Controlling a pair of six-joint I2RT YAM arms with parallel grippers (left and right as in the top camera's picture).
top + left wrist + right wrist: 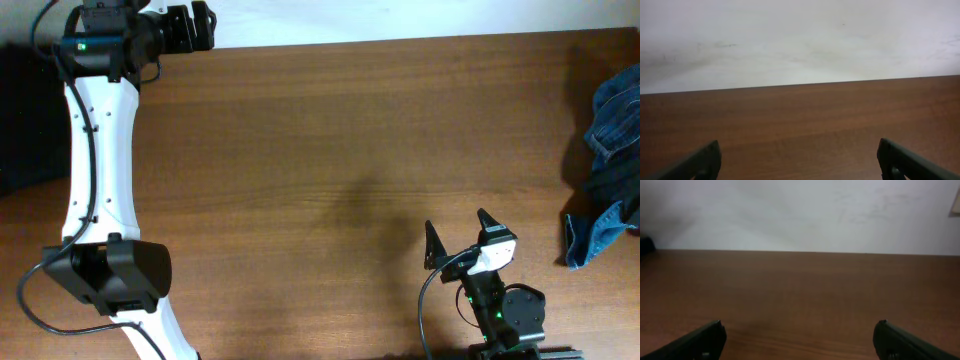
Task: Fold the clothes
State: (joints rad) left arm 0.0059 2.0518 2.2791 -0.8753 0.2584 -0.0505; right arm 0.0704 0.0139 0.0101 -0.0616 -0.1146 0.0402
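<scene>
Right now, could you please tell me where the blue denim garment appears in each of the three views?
Overhead: the denim garment lies crumpled at the far right edge of the table, partly cut off by the frame.
Left wrist: not in it.
Right wrist: not in it.
Shared landmark: the brown table's long far edge.

Denim clothes (pixel 618 125) are cut off at the right edge.

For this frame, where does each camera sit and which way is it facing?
Overhead: above, looking straight down on the brown wooden table; left gripper, right gripper, crumpled blue denim garment show.
Left wrist: high over table, facing white wall; left gripper fingers show.
Right wrist: lower, also facing white wall, right gripper fingers.
Shared: tabletop meeting wall.
</scene>
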